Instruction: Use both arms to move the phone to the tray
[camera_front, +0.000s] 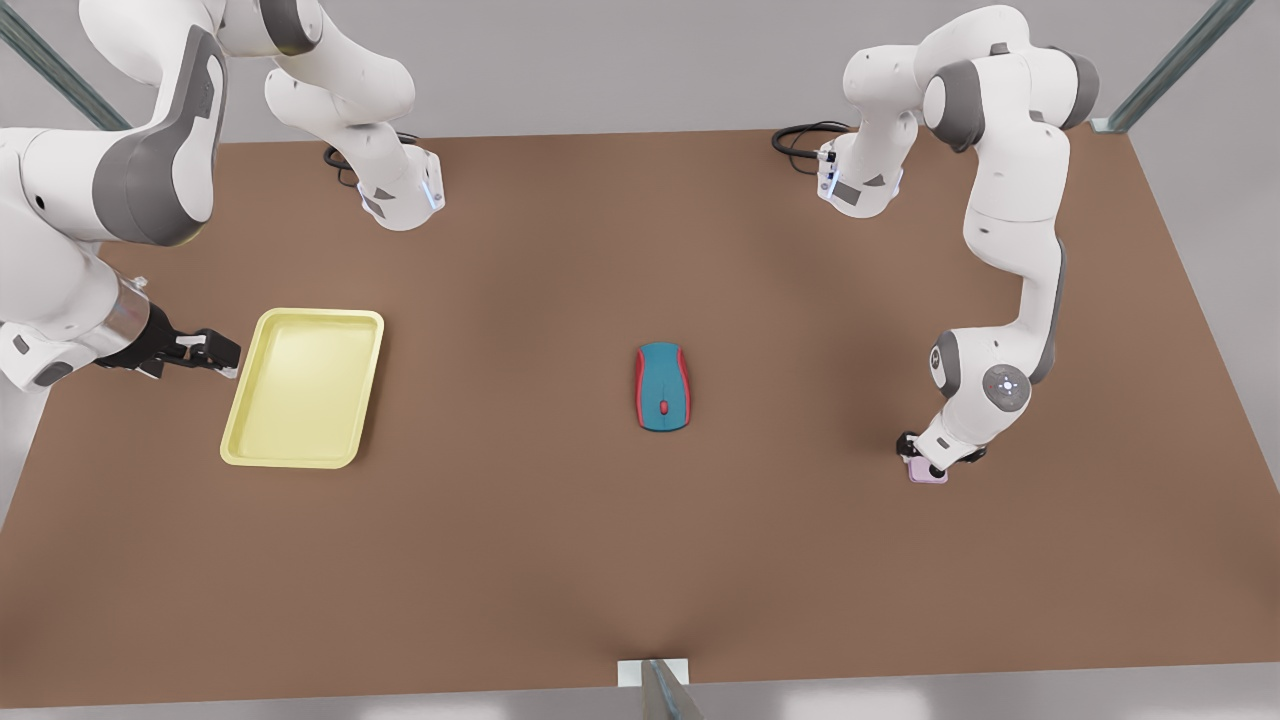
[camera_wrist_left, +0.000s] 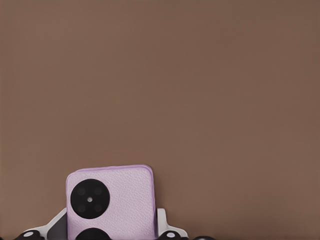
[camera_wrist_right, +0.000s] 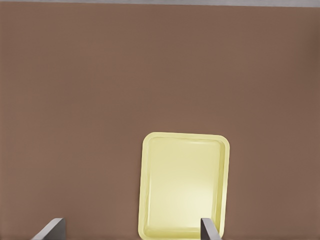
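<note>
A: Where is the phone (camera_front: 930, 473) located?

B: It lies flat on the brown table (camera_front: 600, 520), right of the front view's centre and well apart from the tray (camera_front: 305, 388). In the left wrist view the phone (camera_wrist_left: 112, 200) shows its pale pink back and two black round lenses.

A: Which gripper is at the phone?

B: The left gripper (camera_front: 935, 452). Its arm reaches down at the front view's right, and the gripper sits directly on the phone. In the left wrist view the pale fingers (camera_wrist_left: 162, 222) stand against the two long sides of the phone, so the claw is pinching the phone.

A: State the position of the right gripper (camera_front: 205, 352).

B: It is held at the front view's left, just beside the left rim of the tray, pointing toward it. In the right wrist view the two grey fingertips (camera_wrist_right: 209, 230) stand wide apart, so the claw is spread and holds nothing. This arm waits.

A: How is the tray placed?

B: The tray (camera_wrist_right: 184, 185) rests flat on the table at the front view's left, with nothing in it.

A: What lies between tray and phone?

B: A teal-and-red computer mouse (camera_front: 661, 386), near the table's centre, touching neither.
</note>
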